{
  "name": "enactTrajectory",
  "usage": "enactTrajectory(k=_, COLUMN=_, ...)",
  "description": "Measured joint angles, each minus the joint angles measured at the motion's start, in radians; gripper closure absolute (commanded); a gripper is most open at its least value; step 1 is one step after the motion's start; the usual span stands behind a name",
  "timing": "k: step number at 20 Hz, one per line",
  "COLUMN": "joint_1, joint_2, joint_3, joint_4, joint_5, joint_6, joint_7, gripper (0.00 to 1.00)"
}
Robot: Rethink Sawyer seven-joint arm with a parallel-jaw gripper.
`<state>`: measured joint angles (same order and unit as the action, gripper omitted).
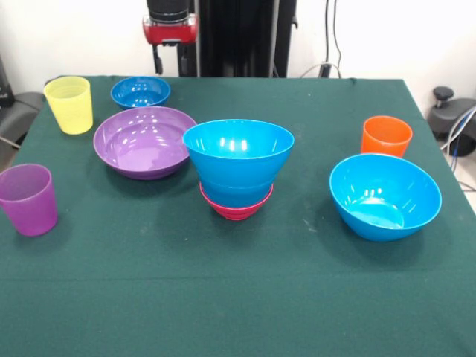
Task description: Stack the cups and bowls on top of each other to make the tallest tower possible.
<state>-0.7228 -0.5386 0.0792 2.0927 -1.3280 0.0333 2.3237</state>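
So the tower (237, 175) is just blue bowls nested in a small magenta bowl (236, 207), mid-table. Loose stuff: wide purple bowl (144, 141) beside it, small dark-blue bowl (140, 91), big blue bowl (384, 195), plus upright yellow cup (69, 104), purple cup (29, 198), orange cup (386, 136).

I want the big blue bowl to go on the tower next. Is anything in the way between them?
Nothing visible is. Only bare green tablecloth lies between the big blue bowl and the tower. The orange cup stands behind that path.

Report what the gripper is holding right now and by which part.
Nothing is held. Only the arm's red and black end shows at the top edge, drawn back from the table. The cups and bowls all rest on the cloth, untouched.
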Motion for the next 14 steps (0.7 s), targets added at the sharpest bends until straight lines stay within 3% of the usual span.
enactTrajectory(k=14, joint_1=0.001, joint_2=0.023, joint_3=0.026, joint_4=-0.066, joint_5=-0.051, joint_6=0.002, joint_7=0.000, gripper=0.00)
